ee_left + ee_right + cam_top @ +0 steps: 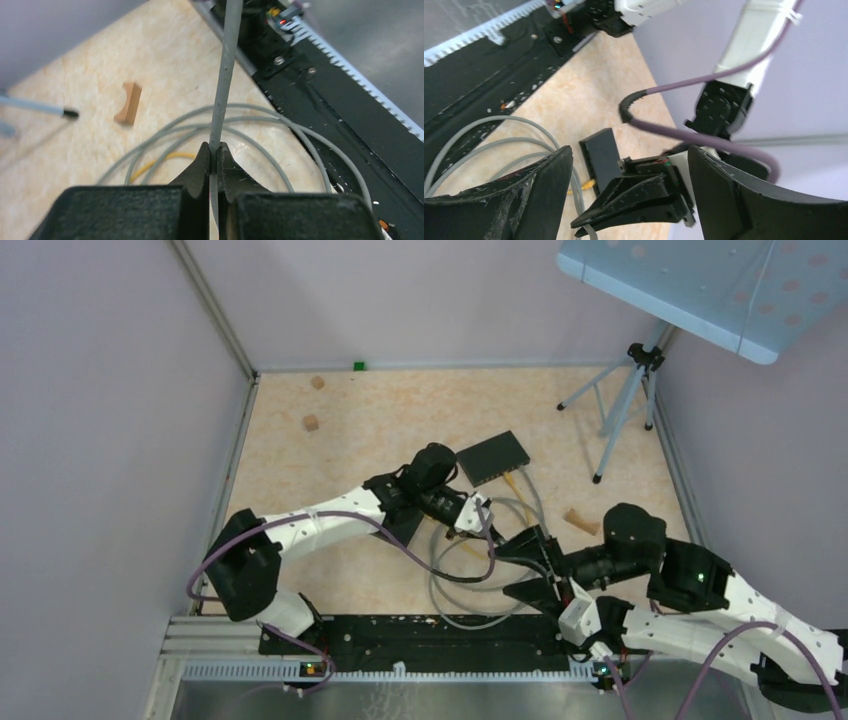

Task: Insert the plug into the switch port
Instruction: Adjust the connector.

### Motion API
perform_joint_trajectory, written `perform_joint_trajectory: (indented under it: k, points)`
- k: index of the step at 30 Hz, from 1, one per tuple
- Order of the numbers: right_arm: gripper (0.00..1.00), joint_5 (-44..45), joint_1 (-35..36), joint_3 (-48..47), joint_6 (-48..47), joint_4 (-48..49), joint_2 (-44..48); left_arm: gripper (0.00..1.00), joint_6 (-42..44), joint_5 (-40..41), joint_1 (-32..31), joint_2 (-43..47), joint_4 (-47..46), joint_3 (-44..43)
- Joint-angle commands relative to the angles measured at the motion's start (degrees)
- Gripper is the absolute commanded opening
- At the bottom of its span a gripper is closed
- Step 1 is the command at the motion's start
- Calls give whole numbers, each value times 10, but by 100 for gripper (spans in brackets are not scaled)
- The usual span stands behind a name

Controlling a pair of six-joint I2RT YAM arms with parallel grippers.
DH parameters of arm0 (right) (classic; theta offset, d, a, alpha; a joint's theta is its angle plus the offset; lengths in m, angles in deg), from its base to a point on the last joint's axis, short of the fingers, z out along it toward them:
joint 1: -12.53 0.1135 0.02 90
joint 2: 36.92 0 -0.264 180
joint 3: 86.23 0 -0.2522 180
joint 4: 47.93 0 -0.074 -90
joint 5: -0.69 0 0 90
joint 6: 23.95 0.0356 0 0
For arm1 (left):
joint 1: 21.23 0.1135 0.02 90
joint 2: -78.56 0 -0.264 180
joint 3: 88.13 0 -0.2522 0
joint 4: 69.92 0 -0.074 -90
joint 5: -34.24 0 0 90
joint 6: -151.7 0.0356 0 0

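My left claw (214,150) is clamped tight on the grey cable (223,75), which runs out of the fingers toward 12 o'clock in the wrist view. My right claw (629,150) stands wide apart, holding nothing, at about 6 o'clock of the left one from above. I cannot pick out the plug itself. The switch (493,457) lies on the worktop (350,430) at 1 o'clock of the left claw, near but apart. Insertion is not yet done: by my reckoning, aligning and pushing home remain.
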Motion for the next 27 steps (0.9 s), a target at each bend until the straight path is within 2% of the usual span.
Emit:
perform_joint_trajectory:
  k: [1, 3, 4, 6, 8, 11, 13, 15, 17, 19, 22, 27]
  points:
    - [83, 70, 6, 35, 146, 148, 58, 0, -228, 187, 2, 38, -121, 33]
    - [83, 141, 6, 76, 303, 286, 93, 0, -359, 332, 2, 62, -185, 58]
    - [83, 205, 6, 99, 387, 357, 110, 0, -407, 408, 2, 71, -188, 61]
    - [83, 304, 6, 136, 512, 450, 134, 0, -449, 507, 2, 88, -163, 59]
    - [84, 421, 6, 145, 630, 491, 146, 0, -479, 562, 2, 109, -148, 61]
    - [84, 592, 6, 110, 812, 457, 128, 0, -542, 633, 1, 149, -138, 69]
    - [84, 689, 6, 47, 966, 353, 85, 0, -594, 676, 1, 183, -139, 83]
    - [87, 746, 6, -16, 1067, 245, 18, 0, -647, 706, 1, 216, -141, 99]
    - [92, 731, 6, -34, 1094, 229, -27, 0, -701, 729, 0, 247, -149, 118]
    - [93, 702, 6, -24, 1096, 285, -64, 0, -752, 742, -1, 275, -153, 134]
    - [94, 706, 6, -5, 1100, 370, -120, 0, -809, 749, -4, 301, -159, 146]
    - [90, 706, 6, -24, 1117, 463, -225, 0, -842, 764, -12, 305, -137, 143]
